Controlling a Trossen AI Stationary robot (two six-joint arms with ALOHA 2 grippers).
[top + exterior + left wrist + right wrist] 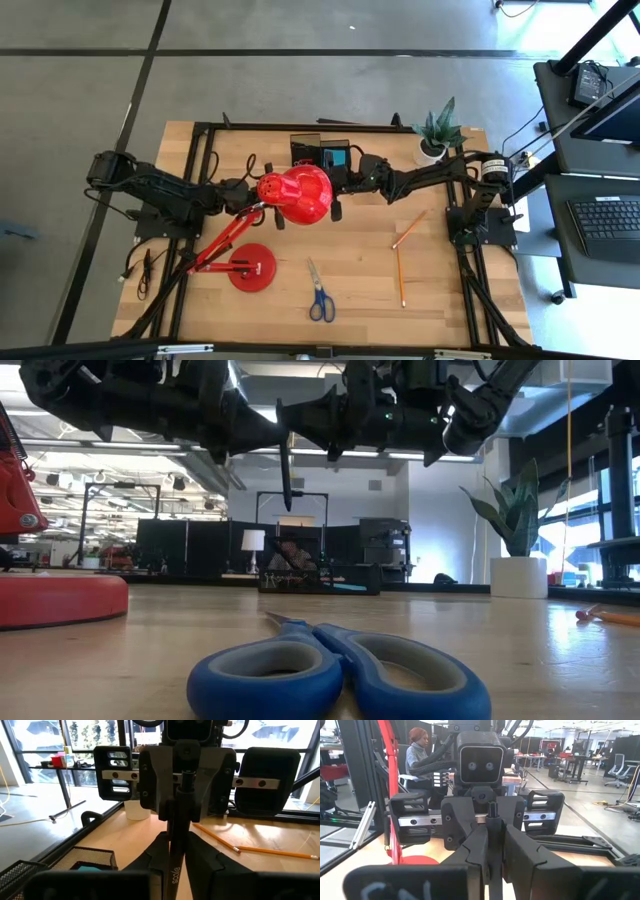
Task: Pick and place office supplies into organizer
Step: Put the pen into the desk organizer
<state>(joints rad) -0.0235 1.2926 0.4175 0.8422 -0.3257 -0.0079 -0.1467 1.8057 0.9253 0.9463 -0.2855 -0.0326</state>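
Note:
A slim black pen stands upright in the air over the table's middle, between my two grippers, which face each other level. My left gripper is shut on it from the table's left. My right gripper is shut on it from the right. In the high view the red lamp head covers the left gripper and the pen. The black organizer stands just beyond, on the table's far side. Blue-handled scissors and two pencils lie flat on the wood. My left gripper pinches the pen's printed shaft between its two fingers, level, from the table's left, fingers across the pen. The pen is upright and clear of the table. My right gripper pinches the same pen's shaft between its two fingers, level, from the table's right, fingers across it. Its fingertips stand right opposite the left gripper's. The pen's lower end hangs below both grippers.
The red lamp's round base sits near left, and its arm rises to the head over the handover spot. A potted plant stands at the far right corner. Bare wood lies between the scissors and the pencils. A person sits in the room beyond.

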